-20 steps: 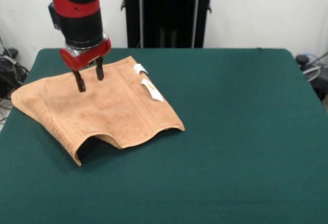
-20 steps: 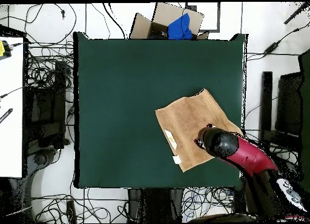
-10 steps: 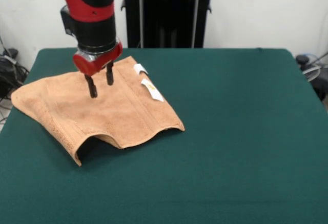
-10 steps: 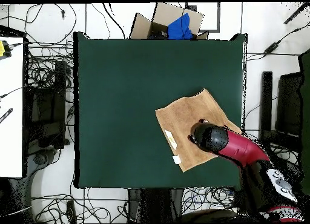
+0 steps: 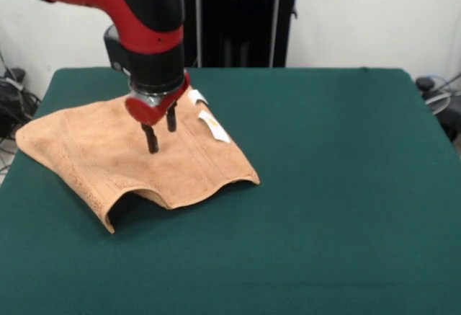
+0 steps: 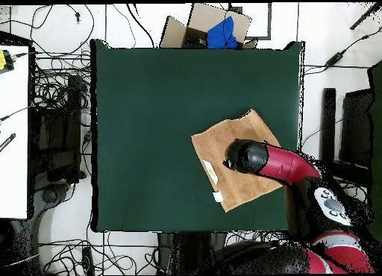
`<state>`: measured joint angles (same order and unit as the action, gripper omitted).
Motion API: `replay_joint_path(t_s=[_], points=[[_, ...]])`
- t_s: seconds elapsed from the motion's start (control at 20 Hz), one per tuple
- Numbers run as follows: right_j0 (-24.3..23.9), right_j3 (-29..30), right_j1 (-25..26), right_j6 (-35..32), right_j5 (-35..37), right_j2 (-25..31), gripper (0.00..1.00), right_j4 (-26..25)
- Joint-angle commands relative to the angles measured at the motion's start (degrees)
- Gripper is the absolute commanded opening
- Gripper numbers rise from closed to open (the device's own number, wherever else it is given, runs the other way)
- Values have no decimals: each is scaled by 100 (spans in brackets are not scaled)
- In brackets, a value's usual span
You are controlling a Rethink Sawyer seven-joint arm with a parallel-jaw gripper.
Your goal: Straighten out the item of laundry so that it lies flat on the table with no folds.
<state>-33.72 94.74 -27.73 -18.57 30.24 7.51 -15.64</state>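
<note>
Red and black robot arm's gripper (image 5: pixel 161 134), fingers slightly spread and empty, hovers over a rumpled orange-tan terry towel (image 5: pixel 122 158) on a green table (image 5: pixel 338 185).

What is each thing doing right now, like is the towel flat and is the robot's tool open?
towel: not flat, front edge humped up off the table, nothing gripping it
tool: open, empty, above the towel
white tags: lying on the towel's edge
table: towel near one side
</note>
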Motion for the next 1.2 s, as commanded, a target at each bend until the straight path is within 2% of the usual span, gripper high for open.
replay_joint_path(t_s=[0.05, 0.35, 0.65, 0.85, 1.0, 1.2], points=[[198, -657, 503, 326, 805, 734, 100, -519], [214, -1188, 818, 802, 1281, 985, 100, -826], [193, -1589, 940, 980, 1706, 1191, 100, -1091], [123, -1599, 939, 927, 1737, 1306, 100, -1228], [32, -1629, 1097, 935, 1837, 1406, 100, -1273], [-302, -1427, 1432, 828, 1555, 1545, 100, -1291]])
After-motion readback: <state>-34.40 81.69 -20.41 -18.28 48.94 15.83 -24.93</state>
